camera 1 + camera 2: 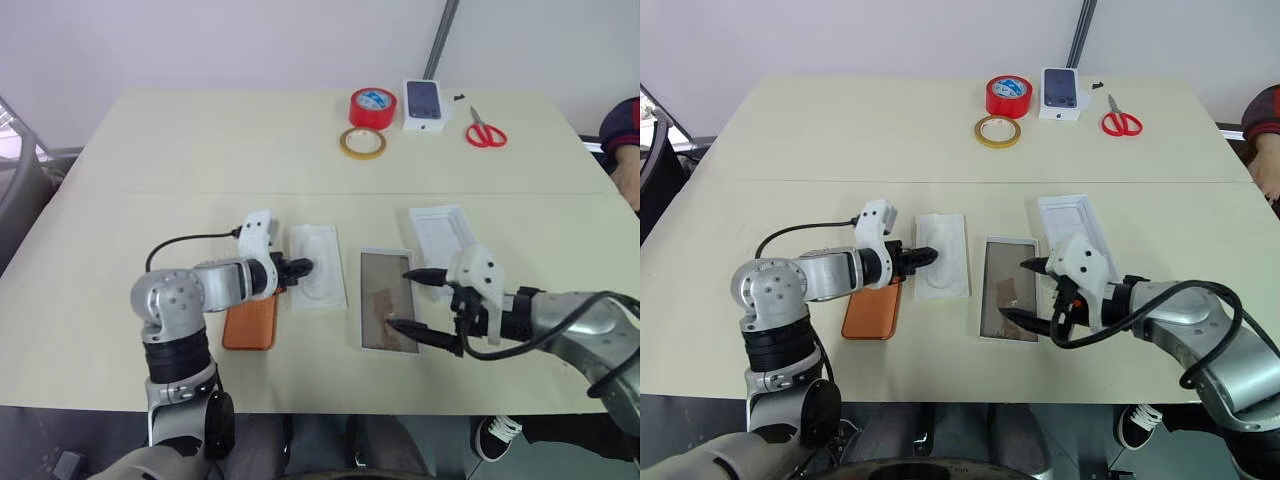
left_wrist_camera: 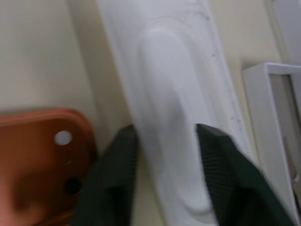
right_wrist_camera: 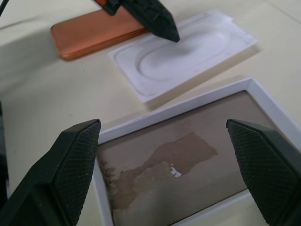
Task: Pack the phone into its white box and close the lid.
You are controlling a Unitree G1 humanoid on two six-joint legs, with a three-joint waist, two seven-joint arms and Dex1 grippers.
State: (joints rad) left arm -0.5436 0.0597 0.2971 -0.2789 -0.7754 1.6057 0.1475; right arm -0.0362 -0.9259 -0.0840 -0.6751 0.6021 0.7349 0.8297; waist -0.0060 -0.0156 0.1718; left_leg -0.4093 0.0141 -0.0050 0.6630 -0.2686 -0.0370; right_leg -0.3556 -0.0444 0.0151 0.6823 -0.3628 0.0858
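- left gripper [image 1: 303, 267]: fingers narrowed, tips over the near left part of the white insert [image 1: 317, 266]; in the left wrist view both black fingers [image 2: 115, 174] straddle the insert's oval recess, jaws partly closed with the raised moulding between them. Can't tell if it's actually clamped or just touching.
- left arm: forearm runs across from the robot's left, wrist bent, gripper angled down and toward the right, passing above the phone.
- phone [image 1: 251, 322]: orange, flat on the table [image 1: 150, 160], just left of the insert, partly under the left wrist; dark lens holes at the corner by the fingers in the wrist view.
- right gripper [image 1: 422, 303]: jaws spread wide, holding nothing; one tip at the far right rim of the white box [image 1: 387, 299], the other over its near right part.
- right arm: comes in from the right, gripper pointing left and slightly down over the box.
- white box: open, brownish floor with a torn patch, sits between insert and lid.
- lid [image 1: 441, 231]: lies inside-up, just beyond and right of the box.
- far edge: red tape roll [image 1: 373, 107], yellow tape ring [image 1: 362, 142], small phone box [image 1: 427, 105], red scissors [image 1: 485, 130].
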